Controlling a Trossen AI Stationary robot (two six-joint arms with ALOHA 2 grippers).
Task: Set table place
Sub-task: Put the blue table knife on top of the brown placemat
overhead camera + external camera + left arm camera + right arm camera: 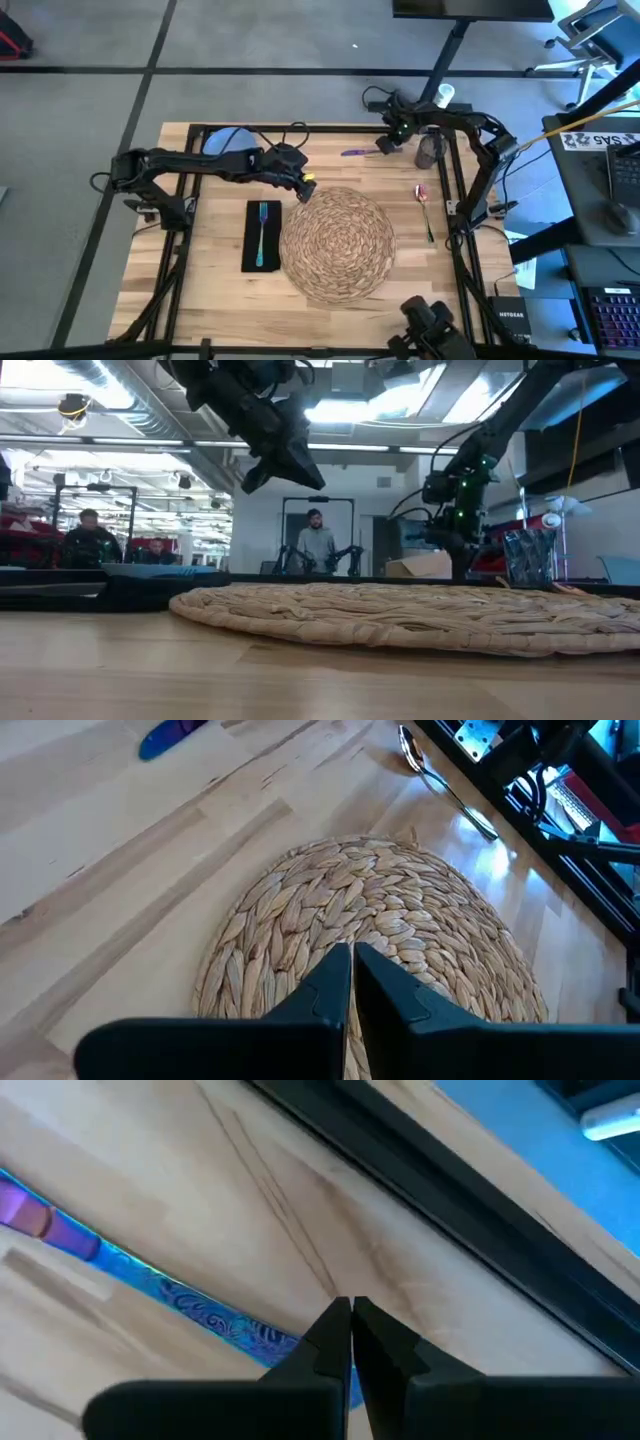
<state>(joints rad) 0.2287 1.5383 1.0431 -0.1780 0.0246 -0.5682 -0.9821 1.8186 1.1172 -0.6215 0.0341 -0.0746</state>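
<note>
Placemat [337, 243] lying mid-table; fork [261, 234] on napkin [262, 236] beside it. Knife [228, 141] at far edge is being awaited next. Left gripper [350, 982] & right gripper [350, 1342] are being held clenched, empty.

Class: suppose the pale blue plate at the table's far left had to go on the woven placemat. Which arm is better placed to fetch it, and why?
Probably the left. Its end effector hovers by the placemat, close to the plate. The right end effector sits across the table, over the knife.

One placemat [337, 243], one napkin [261, 236], one fork [262, 232], one spoon [424, 203], one plate [228, 141], one cup [429, 150].
</note>
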